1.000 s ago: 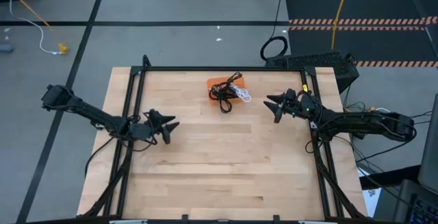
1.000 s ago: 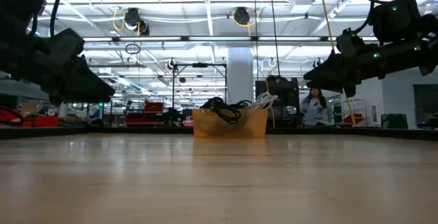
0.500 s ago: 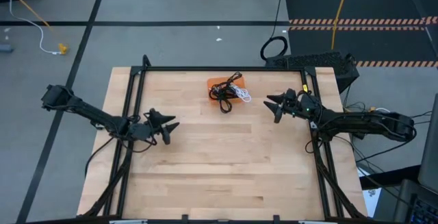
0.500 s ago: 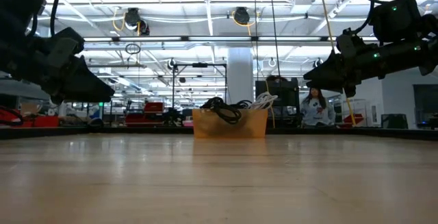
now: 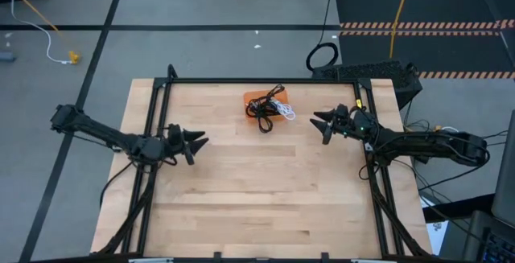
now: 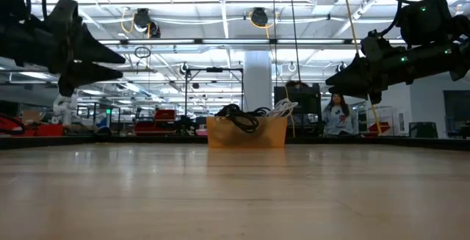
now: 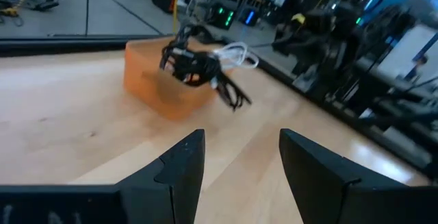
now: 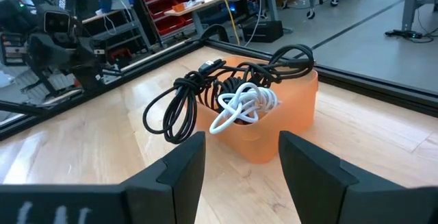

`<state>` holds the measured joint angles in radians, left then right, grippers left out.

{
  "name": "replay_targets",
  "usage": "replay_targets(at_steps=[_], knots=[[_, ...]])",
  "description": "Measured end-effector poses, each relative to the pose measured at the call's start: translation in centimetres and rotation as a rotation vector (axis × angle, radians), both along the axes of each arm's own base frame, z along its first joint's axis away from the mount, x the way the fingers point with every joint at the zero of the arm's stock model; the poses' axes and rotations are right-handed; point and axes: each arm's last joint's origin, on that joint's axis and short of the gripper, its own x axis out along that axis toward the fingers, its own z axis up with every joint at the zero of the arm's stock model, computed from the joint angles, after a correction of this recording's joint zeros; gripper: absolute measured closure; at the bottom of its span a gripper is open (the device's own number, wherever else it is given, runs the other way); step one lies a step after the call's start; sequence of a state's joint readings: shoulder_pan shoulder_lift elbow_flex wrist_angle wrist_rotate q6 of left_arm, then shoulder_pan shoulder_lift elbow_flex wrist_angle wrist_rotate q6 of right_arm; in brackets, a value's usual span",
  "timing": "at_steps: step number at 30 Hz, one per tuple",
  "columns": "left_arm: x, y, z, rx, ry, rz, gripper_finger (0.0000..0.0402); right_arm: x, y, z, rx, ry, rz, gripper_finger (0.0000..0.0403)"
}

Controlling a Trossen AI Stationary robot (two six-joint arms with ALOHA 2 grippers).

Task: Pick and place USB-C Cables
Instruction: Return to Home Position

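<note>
The USB-C cables [image 5: 266,110] lie heaped in an orange bin [image 5: 257,100] near the table's far edge: black coils [image 8: 198,94] and one white coil [image 8: 243,107]. Some black loops hang over the bin's edge above the wood. In the left wrist view the heap [image 7: 195,63] sits in the top of the orange bin [image 7: 154,87]. My left gripper [image 5: 195,144] is open, in the air over the table's left part, pointing toward the bin. My right gripper [image 5: 320,124] is open, in the air right of the bin, pointing at it.
A black frame [image 5: 241,80] runs along the table's far edge and down both sides. Bare wood [image 5: 257,191] fills the table's near half. A thick black cable loop [image 5: 323,55] lies on the floor and a yellow cord [image 5: 398,14] hangs from the ceiling beyond the table.
My left gripper has risen, turning to point at the bin. The right arm and the cables have kept still.
</note>
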<state>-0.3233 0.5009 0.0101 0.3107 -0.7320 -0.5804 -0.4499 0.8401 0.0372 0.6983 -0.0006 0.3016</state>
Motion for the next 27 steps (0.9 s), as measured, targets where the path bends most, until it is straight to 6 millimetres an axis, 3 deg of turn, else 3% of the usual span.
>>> replay_targets(at_steps=[27], knots=[[-1.4, 1.4, 2.4, -0.071, -0.248, 0.085, 0.0211, -3.3, 1.6, 5.7, -0.216, -0.448, 0.0, 0.0225]])
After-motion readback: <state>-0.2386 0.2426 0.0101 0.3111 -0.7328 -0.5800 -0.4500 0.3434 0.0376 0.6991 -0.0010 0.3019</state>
